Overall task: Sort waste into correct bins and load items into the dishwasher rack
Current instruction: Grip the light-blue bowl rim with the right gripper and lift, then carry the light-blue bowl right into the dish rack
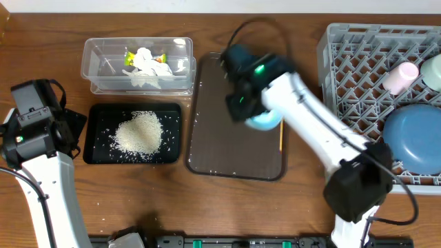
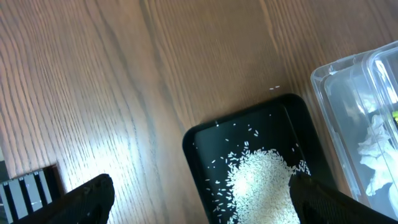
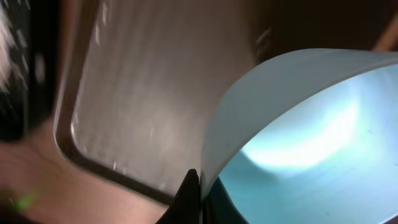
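Note:
My right gripper (image 1: 242, 109) (image 3: 200, 186) is shut on the rim of the small light-blue bowl (image 1: 266, 122) (image 3: 311, 124), holding it tilted over the brown serving tray (image 1: 220, 141) (image 3: 143, 93). A thin chopstick (image 1: 281, 138) lies along that tray's right edge. My left gripper (image 2: 199, 194) is open with nothing between its fingers (image 2: 93, 194), beside the left edge of the black tray (image 1: 96, 114) (image 2: 199, 140) that holds the rice heap (image 1: 139, 132) (image 2: 264, 177). The clear tub (image 1: 89, 48) (image 2: 339, 87) holds the white tissue (image 1: 148, 65) (image 2: 376, 152) and the green-yellow wrapper (image 1: 129, 56).
The grey dishwasher rack (image 1: 358, 69) stands at the right, with a pink cup (image 1: 400, 77), a mint-green bowl (image 1: 434, 72) and a large blue bowl (image 1: 413, 141) in it. Stray rice grains lie on the brown tray. Bare wood lies in front of the trays.

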`<state>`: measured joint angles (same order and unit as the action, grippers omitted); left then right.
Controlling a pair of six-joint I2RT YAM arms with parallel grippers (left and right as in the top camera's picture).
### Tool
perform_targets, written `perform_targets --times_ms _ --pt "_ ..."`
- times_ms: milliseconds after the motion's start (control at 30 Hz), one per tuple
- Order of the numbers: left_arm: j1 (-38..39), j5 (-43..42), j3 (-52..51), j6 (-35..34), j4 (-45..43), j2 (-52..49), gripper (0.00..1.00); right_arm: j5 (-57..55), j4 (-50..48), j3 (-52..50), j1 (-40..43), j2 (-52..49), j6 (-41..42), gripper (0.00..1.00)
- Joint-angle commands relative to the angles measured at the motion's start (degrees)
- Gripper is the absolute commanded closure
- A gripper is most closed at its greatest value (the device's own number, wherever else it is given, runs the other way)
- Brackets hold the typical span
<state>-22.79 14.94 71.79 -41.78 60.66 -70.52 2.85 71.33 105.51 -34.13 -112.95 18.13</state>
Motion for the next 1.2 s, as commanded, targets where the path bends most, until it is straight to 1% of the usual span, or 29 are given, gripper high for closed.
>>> perform_targets --times_ms 0,100,167,300,367,400,533,667,733,833,900,967,1167 --pt "-0.24 0.28 -0.07 -0.09 0.2 -0.15 0.08 -0.39 0.2 4.59 6.64 3.5 -5.22 0.99" --pt "-0.24 0.28 -0.04 -0.09 0.2 -0.15 0.08 5.92 -1.62 5.42 13.79 5.86 -10.58 0.99" --pt "-0.24 0.28 -0.07 -0.09 0.2 -0.15 0.08 13.4 -2.71 5.42 19.69 6.86 -14.1 0.99" --pt "-0.24 0.28 -0.07 -0.09 0.2 -0.15 0.08 31.56 -5.7 4.46 31.43 6.69 -19.74 0.99" --pt "-0.24 0.28 -0.07 -0.09 0.2 -0.15 0.08 43.76 -8.74 2.43 37.4 6.54 -24.35 0.99" --pt "-0.24 0.28 -0.07 -0.09 0.2 -0.15 0.08 48.37 -10.29 1.2 39.91 6.54 -25.38 0.99" --pt "-0.24 0.28 -0.07 -0.09 0.2 -0.15 0.08 60.89 -16.74 -4.04 47.32 6.54 -25.55 0.99" --pt "-0.24 0.28 -0.04 -0.09 0.2 -0.15 0.08 74.16 -28.79 -11.34 52.43 6.54 -25.38 0.99" --pt "-0.24 0.28 -0.07 -0.09 0.2 -0.15 0.08 76.54 -34.75 -14.93 53.86 6.54 -22.82 0.99" --pt "-0.24 0.28 -0.07 -0.09 0.2 -0.15 0.08 76.52 -42.88 -20.24 54.77 6.54 -16.39 0.99" --pt "-0.24 0.28 -0.07 -0.09 0.2 -0.15 0.08 76.5 -46.31 -23.02 54.86 6.54 -12.44 0.99" --pt "-0.24 0.28 -0.07 -0.11 0.2 -0.15 0.08 76.48 -47.82 -25.09 54.86 6.54 -10.08 0.99" --pt "-0.24 0.28 -0.07 -0.09 0.2 -0.15 0.08 73.29 -47.01 -28.72 55.49 6.54 -5.7 0.99"
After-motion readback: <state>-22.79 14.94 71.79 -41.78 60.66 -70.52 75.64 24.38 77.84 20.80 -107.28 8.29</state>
